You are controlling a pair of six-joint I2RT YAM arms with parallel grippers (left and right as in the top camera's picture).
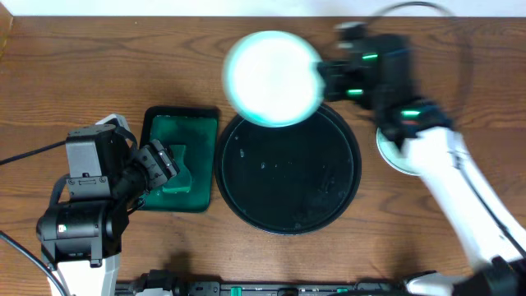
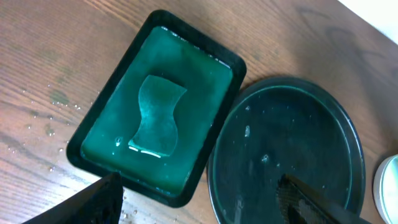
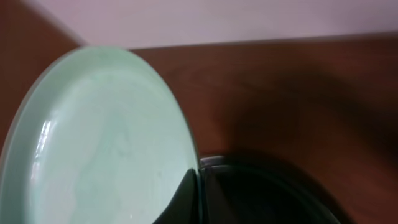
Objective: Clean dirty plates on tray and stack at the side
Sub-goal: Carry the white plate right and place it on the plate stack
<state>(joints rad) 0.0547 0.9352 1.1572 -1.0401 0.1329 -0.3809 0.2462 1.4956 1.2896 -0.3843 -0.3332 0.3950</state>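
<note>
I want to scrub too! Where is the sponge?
In the left wrist view the sponge lies flat in the small green tray, just left of the big black tray, with the open left gripper above it.

Two plates (image 1: 271, 78) (image 1: 386, 150), two trays (image 1: 288, 185) (image 1: 196, 136) (one round), one sponge (image 2: 158, 115).

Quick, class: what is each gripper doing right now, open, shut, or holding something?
Left gripper: open, holding nothing.
Right gripper: shut on the rim of a pale-mint plate.
</note>
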